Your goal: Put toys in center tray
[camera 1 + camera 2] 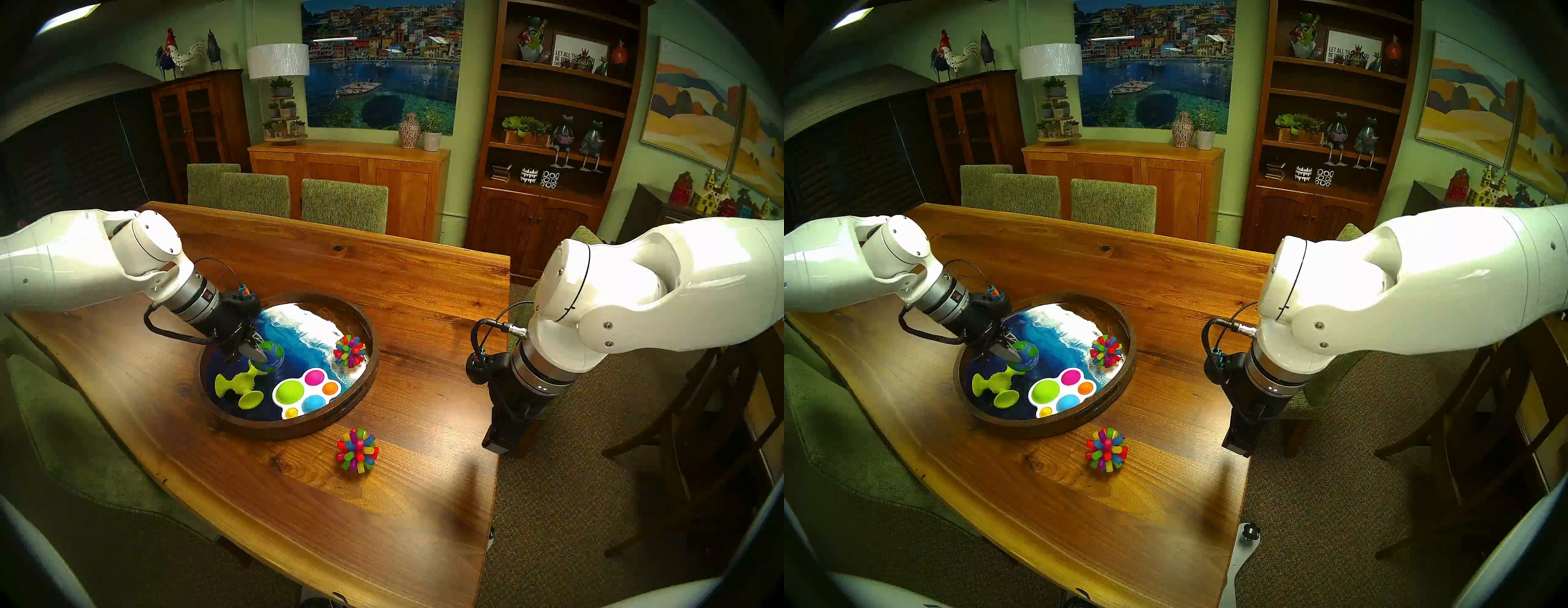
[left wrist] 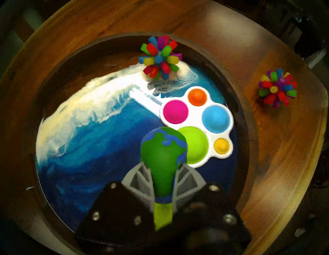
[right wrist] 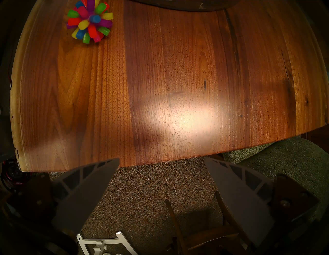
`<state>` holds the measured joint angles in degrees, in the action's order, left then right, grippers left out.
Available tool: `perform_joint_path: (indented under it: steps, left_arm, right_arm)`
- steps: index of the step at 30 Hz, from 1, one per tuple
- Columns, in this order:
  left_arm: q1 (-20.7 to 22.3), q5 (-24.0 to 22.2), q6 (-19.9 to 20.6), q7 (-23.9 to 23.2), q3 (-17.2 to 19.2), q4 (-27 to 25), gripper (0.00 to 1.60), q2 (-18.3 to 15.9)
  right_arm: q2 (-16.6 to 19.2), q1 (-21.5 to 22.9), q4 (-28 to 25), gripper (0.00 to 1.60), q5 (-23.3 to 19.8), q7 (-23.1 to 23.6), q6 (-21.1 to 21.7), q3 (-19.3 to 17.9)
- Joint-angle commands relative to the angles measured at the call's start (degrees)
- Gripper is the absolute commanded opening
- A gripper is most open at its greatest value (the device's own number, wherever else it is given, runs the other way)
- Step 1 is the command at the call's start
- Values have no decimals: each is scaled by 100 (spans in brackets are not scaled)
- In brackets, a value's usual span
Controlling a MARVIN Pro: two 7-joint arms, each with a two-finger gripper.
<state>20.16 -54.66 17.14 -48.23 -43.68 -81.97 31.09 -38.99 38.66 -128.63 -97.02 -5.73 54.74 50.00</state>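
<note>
The round dark-wood center tray [image 1: 271, 431] with a blue-and-white wave floor sits mid-table. In it lie a lime-green suction-cup piece [image 1: 237, 384], a white board with coloured bubbles [image 1: 307, 392] and one spiky ball [image 1: 350, 350]. My left gripper [image 1: 259, 350] is over the tray's left part, shut on the blue-green globe ball [image 2: 163, 151], which is squeezed between its fingers. The second spiky ball [image 1: 357, 450] lies on the table in front of the tray; it also shows in the right wrist view [image 3: 89, 21]. My right gripper [image 3: 161, 160] is open and empty, just off the table's right edge.
The wooden table [image 1: 382, 530] has a right edge beside the right arm. Green upholstered chairs [image 1: 343, 204] stand along the far side, and one chair [image 3: 284, 160] stands under the right gripper. A wooden chair [image 1: 700, 424] stands at the right.
</note>
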Motion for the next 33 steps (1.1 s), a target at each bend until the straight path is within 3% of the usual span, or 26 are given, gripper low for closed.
perform_joint_path:
  steps: [1, 6, 8, 9, 12, 14, 16, 17, 24, 26, 33]
  left_arm:
    - [-572, -152, -220, 188, 347, 375, 12, 630]
    - [-674, -186, -313, 149, 256, 614, 1, 893]
    - [-713, -194, -332, 133, 257, 659, 11, 920]
    - [-723, -194, -342, 124, 256, 668, 27, 922]
    - [-728, -216, -352, 121, 266, 668, 36, 882]
    - [-679, -206, -357, 139, 275, 618, 65, 802]
    - [-554, -171, -379, 88, 278, 516, 142, 664]
    - [-501, -162, -398, 59, 286, 477, 160, 607]
    - [-40, 44, -529, 7, 327, 46, 160, 124]
    - [-44, 189, -570, -43, 527, -83, 160, -78]
    - [274, 498, -667, -382, 691, -607, 160, -588]
  right_arm:
    - [6, 78, 9, 160, -7, 10, -5, -72]
    - [6, 80, 9, 160, -9, 13, -3, -73]
    - [6, 81, 9, 160, -9, 14, -2, -74]
    - [6, 82, 9, 160, -9, 14, -2, -74]
    - [6, 82, 9, 160, -9, 15, -1, -74]
    - [6, 82, 9, 160, -9, 16, -1, -74]
    - [6, 82, 9, 160, -9, 15, -2, -74]
    - [6, 81, 9, 160, -9, 14, -2, -73]
    - [5, 76, 9, 160, -7, 7, -7, -70]
    - [4, 73, 9, 160, -5, 5, -9, -69]
    - [2, 68, 10, 160, -3, 1, -13, -64]
